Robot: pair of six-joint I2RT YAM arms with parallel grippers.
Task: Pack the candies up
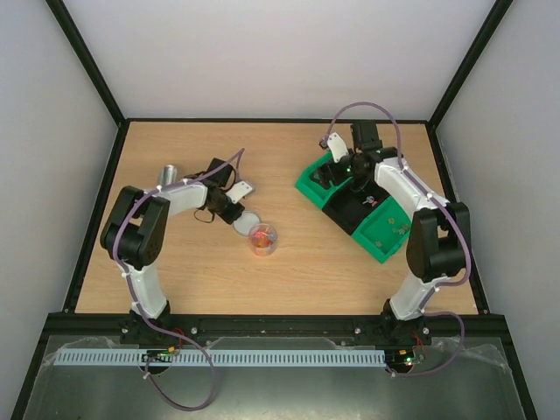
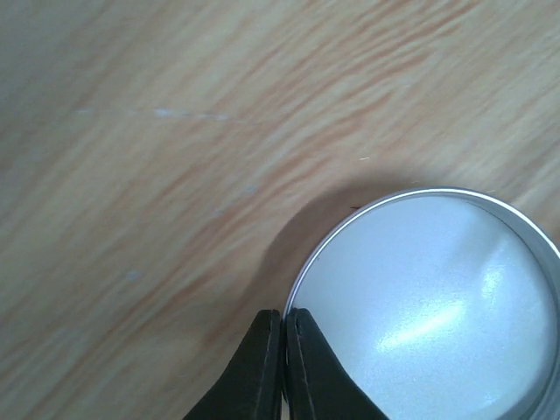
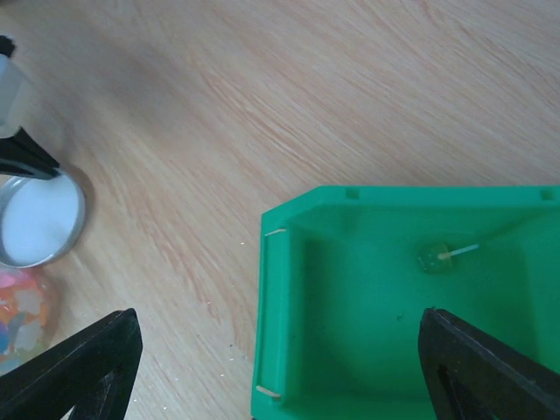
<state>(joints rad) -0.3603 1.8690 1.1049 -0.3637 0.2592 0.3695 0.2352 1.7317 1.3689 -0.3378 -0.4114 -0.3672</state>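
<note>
Mixed-colour candies [image 1: 262, 236] fill a small clear jar on the table; they also show in the right wrist view [image 3: 19, 315]. My left gripper [image 1: 232, 208] is shut on the rim of the jar's round silver lid [image 2: 429, 297], which lies on the wood just left of the jar. My right gripper [image 3: 280, 359] is wide open and empty above the far green bin [image 3: 297, 289]. That bin holds one green sweet on a stick [image 3: 435, 257]. A few more candies lie in the near green bin [image 1: 395, 229].
Three bins stand in a row at the right: a green one [image 1: 308, 185], a black one [image 1: 346, 214] and a green one [image 1: 378, 249]. A metal cylinder [image 1: 168, 175] stands behind the left arm. The lid [image 3: 39, 219] shows at the left of the right wrist view.
</note>
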